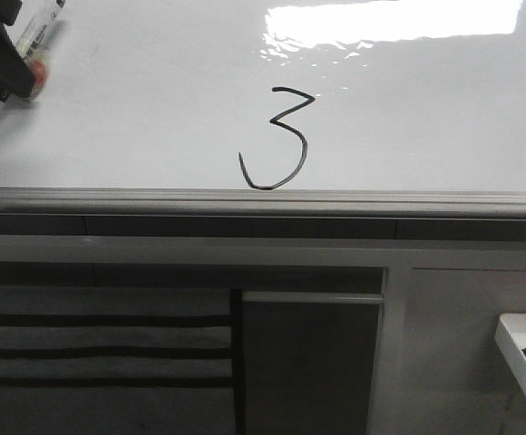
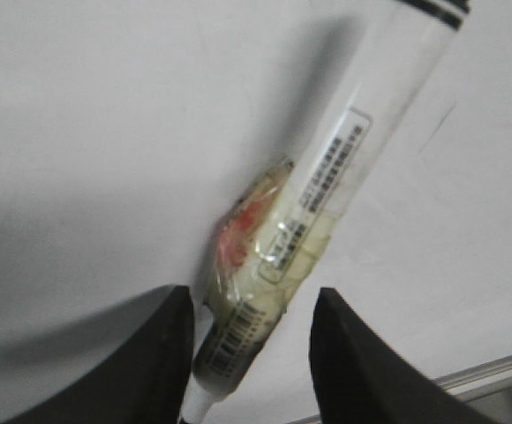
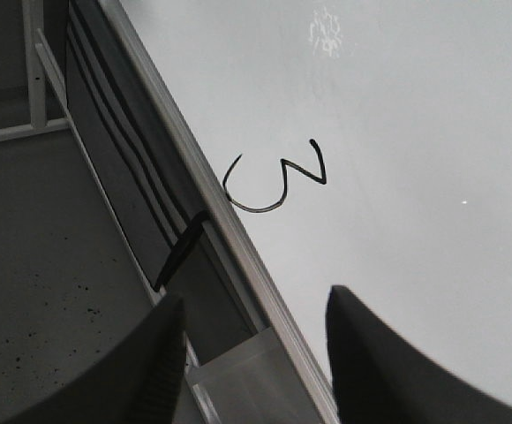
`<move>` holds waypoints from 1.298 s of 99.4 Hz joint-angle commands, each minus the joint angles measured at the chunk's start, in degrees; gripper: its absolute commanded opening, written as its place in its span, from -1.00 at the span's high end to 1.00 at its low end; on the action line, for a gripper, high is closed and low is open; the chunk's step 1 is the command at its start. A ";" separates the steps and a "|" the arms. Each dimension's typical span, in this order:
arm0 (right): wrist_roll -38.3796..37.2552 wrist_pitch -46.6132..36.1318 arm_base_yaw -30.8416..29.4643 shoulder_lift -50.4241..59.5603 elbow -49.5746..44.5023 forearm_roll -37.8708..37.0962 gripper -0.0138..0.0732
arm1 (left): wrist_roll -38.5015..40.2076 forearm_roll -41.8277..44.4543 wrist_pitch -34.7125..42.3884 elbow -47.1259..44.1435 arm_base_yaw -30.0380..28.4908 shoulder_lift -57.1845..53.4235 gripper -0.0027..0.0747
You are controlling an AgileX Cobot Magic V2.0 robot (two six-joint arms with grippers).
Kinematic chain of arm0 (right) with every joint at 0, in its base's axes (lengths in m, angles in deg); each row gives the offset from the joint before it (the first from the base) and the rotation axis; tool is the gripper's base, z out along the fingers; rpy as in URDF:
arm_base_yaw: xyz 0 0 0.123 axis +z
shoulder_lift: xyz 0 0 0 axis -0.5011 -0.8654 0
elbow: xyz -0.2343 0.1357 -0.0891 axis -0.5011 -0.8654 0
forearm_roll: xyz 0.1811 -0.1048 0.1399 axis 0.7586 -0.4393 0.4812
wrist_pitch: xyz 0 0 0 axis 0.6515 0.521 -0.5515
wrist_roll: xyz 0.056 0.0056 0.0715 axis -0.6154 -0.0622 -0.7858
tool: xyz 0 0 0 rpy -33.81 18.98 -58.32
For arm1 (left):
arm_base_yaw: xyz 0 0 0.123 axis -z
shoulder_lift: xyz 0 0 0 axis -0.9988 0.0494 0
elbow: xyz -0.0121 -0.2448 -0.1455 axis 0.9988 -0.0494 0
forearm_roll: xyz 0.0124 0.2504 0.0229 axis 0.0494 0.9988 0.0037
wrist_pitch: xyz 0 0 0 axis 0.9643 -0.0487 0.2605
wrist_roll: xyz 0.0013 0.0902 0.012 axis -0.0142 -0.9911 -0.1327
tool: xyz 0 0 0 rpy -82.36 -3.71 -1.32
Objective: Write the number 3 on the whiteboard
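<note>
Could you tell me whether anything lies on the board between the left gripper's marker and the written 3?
Nothing visible does. The left gripper is open around the marker at the whiteboard's far left, and the board surface between it and the 3 is bare white, with only a light reflection higher up.

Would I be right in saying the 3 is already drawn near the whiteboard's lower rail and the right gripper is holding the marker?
Not quite: the left gripper is open around the marker, as the left wrist view shows. The right gripper is empty. The number 3 does sit just above the whiteboard rail.
</note>
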 commanded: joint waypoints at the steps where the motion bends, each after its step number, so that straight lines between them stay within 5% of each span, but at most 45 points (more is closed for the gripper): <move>1: -0.56 -3.42 -0.40 0.61 1.88 0.43 -0.06 | 0.63 -1.59 1.31 1.54 -0.14 -1.81 0.29; 37: -15.17 2.12 -2.57 2.48 1.88 0.28 -0.05 | 0.12 2.50 -5.36 4.87 -0.14 -5.89 0.52; 69: -41.21 4.64 -7.55 9.64 0.89 -10.50 -0.03 | 0.69 3.90 -3.34 0.04 -0.14 -22.87 0.64; 90: -47.94 0.23 -7.55 18.52 -6.21 -12.13 0.32 | 2.32 4.29 4.38 -13.88 -1.82 -37.76 0.64; 107: -47.94 -3.14 -7.55 25.08 -12.21 -14.20 0.86 | 2.32 5.53 6.55 -23.31 -5.45 -48.40 0.64; 129: -47.94 -3.66 -7.55 27.59 -14.61 -14.92 0.85 | 3.24 4.78 7.46 -27.09 -9.15 -56.41 0.64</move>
